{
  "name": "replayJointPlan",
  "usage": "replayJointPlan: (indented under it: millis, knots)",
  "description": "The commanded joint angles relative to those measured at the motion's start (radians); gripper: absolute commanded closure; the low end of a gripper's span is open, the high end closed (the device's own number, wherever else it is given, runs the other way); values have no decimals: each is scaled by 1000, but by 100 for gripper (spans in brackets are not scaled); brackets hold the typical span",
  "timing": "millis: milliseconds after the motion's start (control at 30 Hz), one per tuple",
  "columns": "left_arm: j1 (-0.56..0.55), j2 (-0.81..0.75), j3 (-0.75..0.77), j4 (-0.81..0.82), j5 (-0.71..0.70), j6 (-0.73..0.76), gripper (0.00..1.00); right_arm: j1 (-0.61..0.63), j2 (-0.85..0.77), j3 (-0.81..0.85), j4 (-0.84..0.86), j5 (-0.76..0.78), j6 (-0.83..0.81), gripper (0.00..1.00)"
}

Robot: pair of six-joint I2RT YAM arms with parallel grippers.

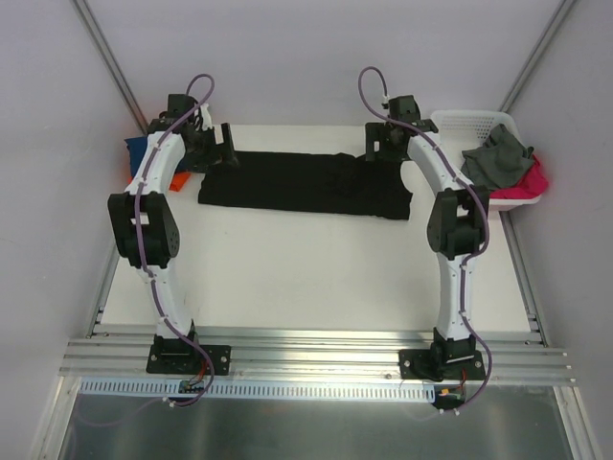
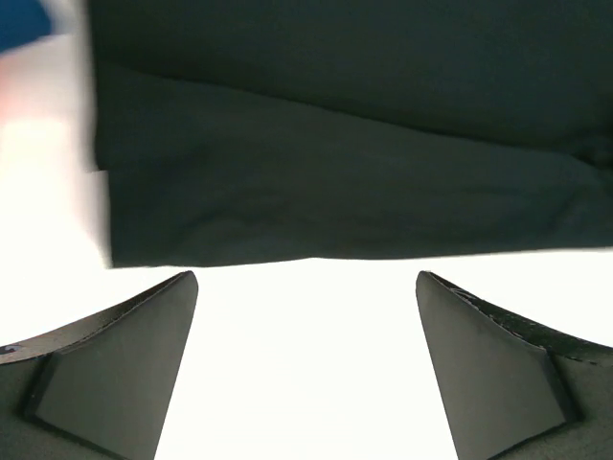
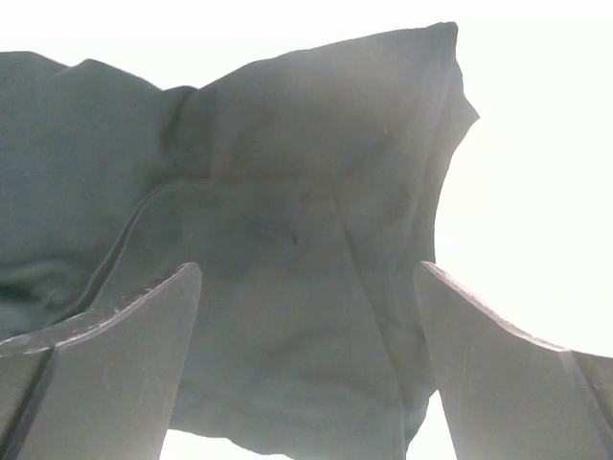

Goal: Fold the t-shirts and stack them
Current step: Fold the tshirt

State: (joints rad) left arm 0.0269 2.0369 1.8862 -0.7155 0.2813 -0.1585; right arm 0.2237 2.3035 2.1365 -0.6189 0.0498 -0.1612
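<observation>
Jaws on both arms wide apart, gripping nothing. Left jaws over bare surface (image 1: 306,278), just short of the edge of the black t-shirt (image 1: 287,187); right jaws above its rumpled right end. Shirt lies as a long folded band across the far surface. Blue t-shirt (image 1: 139,149) and orange t-shirt (image 1: 180,180) far left by the left arm; white basket (image 1: 460,123) far right, grey and pink cloth inside

The left gripper (image 2: 306,280) stands wide open over white table (image 2: 306,383), just near of the black tee's (image 2: 335,172) straight edge. Blue cloth (image 2: 24,19) shows at far left.
</observation>
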Motion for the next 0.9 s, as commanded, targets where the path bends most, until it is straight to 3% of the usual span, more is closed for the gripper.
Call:
replayJointPlan:
  millis: [0,300,533,867]
  knots:
    - [-24,20,-22,-6,117,-7,1,19,-185,-27,-16,-94,26,3]
    - [-90,166,39,-7,125,33,1,112,-216,-161,21,-424,213,3]
    - [-88,186,21,-7,114,33,1,152,-98,-109,33,-479,281,3]
    - [-88,174,-15,-7,113,28,1,118,39,-6,47,-466,269,3]
